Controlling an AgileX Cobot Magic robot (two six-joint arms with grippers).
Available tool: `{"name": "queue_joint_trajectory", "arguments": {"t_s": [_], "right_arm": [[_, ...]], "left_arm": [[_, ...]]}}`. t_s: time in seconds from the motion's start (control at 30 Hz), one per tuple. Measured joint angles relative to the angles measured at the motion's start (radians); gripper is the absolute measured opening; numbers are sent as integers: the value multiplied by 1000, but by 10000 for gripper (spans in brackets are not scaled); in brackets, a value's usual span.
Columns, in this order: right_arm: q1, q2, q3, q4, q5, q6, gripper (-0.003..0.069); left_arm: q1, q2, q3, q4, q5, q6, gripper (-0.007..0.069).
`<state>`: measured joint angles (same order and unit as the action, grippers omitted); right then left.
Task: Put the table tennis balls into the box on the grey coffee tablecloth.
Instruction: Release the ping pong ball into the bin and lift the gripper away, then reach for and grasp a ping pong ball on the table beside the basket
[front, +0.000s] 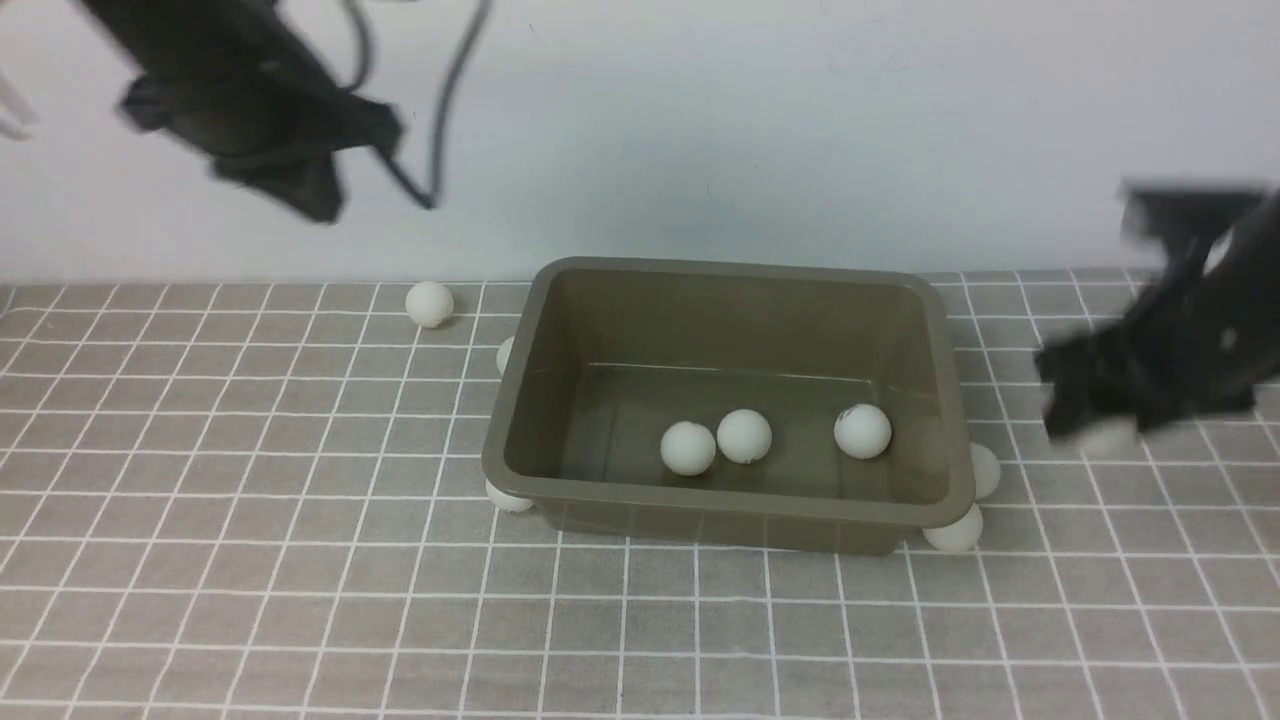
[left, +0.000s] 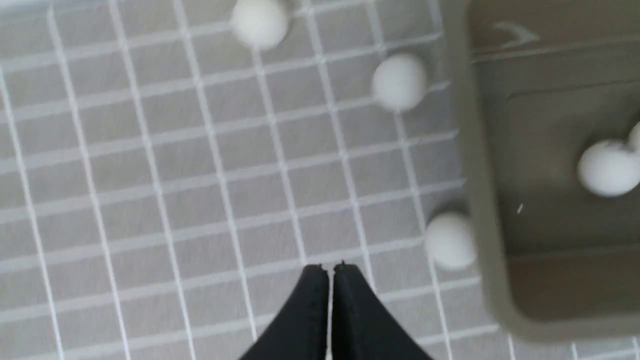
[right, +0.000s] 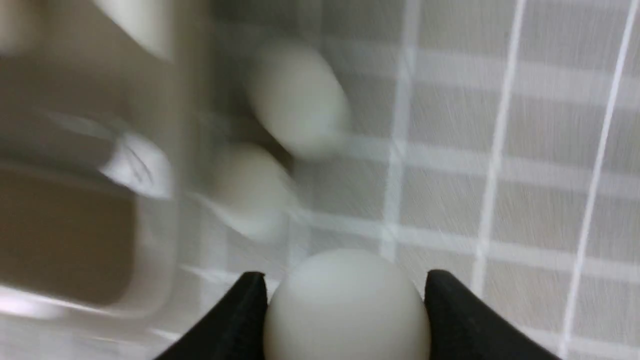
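A plain wall fills the upper part of the front view, pale bluish white with a few faint scuffs near its top. Its lower edge runs straight and level across the picture. The light is soft and even, throwing only weak shadows
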<state>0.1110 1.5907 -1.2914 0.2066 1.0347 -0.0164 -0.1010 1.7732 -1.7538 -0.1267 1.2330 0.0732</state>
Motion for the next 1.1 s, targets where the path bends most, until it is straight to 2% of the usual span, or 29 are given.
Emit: {"name": "queue_joint_trajectory", "arguments": {"t_s": [0.13, 0.23, 0.33, 0.4, 0.43, 0.47, 0.53, 0.6, 0.67, 0.7, 0.8, 0.83, 1.03, 1.1], "right_arm": [[75, 13, -117, 66, -13, -41, 365], [143, 115, -223, 66, 15, -46, 365], [162, 169, -265, 57, 44, -44, 373], [174, 236, -319, 55, 89, -31, 441], [177, 255, -338, 55, 115, -20, 502], [177, 258, -341, 55, 120, -17, 512], [178, 279, -374, 48, 172, -7, 627], [178, 279, -395, 40, 195, -3, 670], [178, 278, -411, 36, 199, -3, 682], [179, 272, -421, 29, 199, -3, 689], [179, 246, -426, 17, 204, -3, 663], [180, 238, -427, 17, 205, -3, 647], [180, 213, -428, 17, 209, 0, 576], [180, 205, -428, 17, 210, 1, 547]], "left_arm": [[22, -29, 148, -60, 0, 17, -5], [-1, -12, 264, -140, -1, 74, -5], [-29, 18, 292, -181, -1, 134, 3], [-58, 57, 298, -207, -14, 193, 43], [-71, 77, 298, -209, -28, 215, 70], [-71, 77, 298, -209, -28, 215, 76], [-82, 116, 296, -194, -101, 239, 164], [-80, 132, 281, -177, -162, 228, 221], [-73, 135, 268, -176, -191, 207, 226], [-51, 137, 241, -180, -233, 168, 204], [1, 173, 111, -177, -325, 145, 52], [10, 194, 70, -169, -338, 146, 27], [15, 318, -68, -130, -370, 169, 13], [13, 395, -132, -128, -376, 171, 58]]}}
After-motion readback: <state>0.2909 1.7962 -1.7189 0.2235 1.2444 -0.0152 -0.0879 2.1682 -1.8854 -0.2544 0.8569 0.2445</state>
